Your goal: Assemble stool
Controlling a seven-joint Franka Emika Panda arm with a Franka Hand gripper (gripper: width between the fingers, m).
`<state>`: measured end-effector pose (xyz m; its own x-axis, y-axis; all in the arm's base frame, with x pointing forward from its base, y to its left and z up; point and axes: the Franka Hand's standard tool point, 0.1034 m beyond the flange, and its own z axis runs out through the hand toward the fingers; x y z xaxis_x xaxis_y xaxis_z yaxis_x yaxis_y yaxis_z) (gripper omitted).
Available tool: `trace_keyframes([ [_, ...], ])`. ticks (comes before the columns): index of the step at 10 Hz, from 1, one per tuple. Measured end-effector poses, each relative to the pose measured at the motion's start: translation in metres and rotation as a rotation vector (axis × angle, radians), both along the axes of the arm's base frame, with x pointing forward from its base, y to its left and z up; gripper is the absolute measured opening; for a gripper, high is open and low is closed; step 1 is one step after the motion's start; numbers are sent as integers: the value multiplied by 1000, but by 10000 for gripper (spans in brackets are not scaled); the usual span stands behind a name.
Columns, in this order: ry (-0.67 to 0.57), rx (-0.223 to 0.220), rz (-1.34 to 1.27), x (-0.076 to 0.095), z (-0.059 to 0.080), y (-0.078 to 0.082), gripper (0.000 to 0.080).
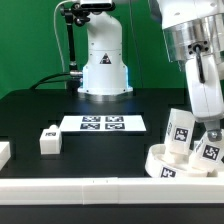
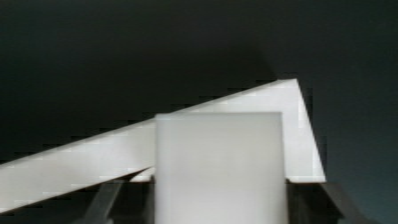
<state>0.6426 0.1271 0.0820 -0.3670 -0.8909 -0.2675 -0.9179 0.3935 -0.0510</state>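
The round white seat (image 1: 158, 160) lies at the exterior view's lower right, against the front rail. One white leg (image 1: 180, 130) with a marker tag stands tilted in it. My gripper (image 1: 211, 131) is over the seat's right side, shut on a second tagged leg (image 1: 210, 151) that it holds down at the seat. In the wrist view that leg (image 2: 217, 160) fills the middle between my dark fingers (image 2: 121, 198), with a white edge (image 2: 107, 150) running slantwise behind it. A third loose leg (image 1: 50, 138) lies on the table at the left.
The marker board (image 1: 103, 124) lies flat in the middle of the black table. The robot's white base (image 1: 104, 65) stands behind it. A long white rail (image 1: 70, 187) runs along the front edge. Another white part (image 1: 3, 152) sits at the far left edge.
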Motion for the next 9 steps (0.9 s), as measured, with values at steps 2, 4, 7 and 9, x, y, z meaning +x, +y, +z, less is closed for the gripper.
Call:
trace_keyframes([
  [2,15,19,-69,0,-1,1,340],
  [4,20,48,-134,1,0,1,340],
  [7,17,64,-140,0,0,4,433],
  [9,-10,51,-34,2,8,1,573],
])
